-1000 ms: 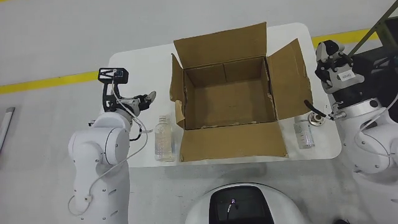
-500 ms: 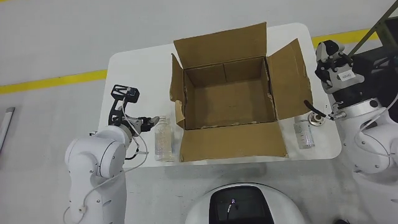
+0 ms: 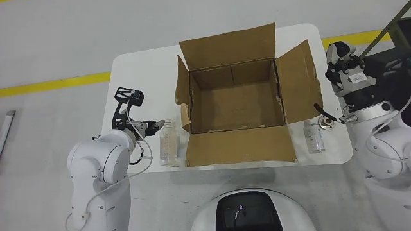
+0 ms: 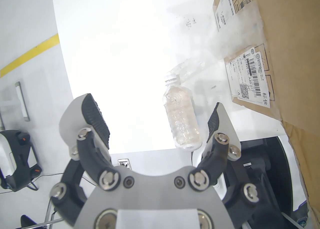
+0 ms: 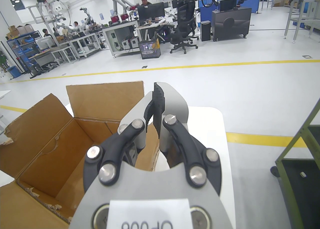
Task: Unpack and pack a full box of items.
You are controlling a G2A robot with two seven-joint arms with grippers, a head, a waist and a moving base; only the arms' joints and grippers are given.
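The left gripper point(image 4: 155, 109) has dropped in beside the bottle point(image 4: 181, 119) lying just left of the box point(image 3: 237, 106) and paused, fingers spread, nothing held. A grasp for repacking looks next. The right gripper point(image 5: 155, 107), pressed together, waits by the box's right flap.

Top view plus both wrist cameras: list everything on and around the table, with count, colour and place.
cardboard box: one, brown, middle of the table, flaps open, nothing visible inside
plastic bottle: two, clear; this one lies left of the box, the other sits right of it near the table's front edge
table: one, white, under everything
floor lines: two, yellow, on the grey floor beyond the table
metal frame: one, green, right of the table
left claw: one, open, close beside the left-hand bottle
right claw: one, shut, raised by the box's right flap
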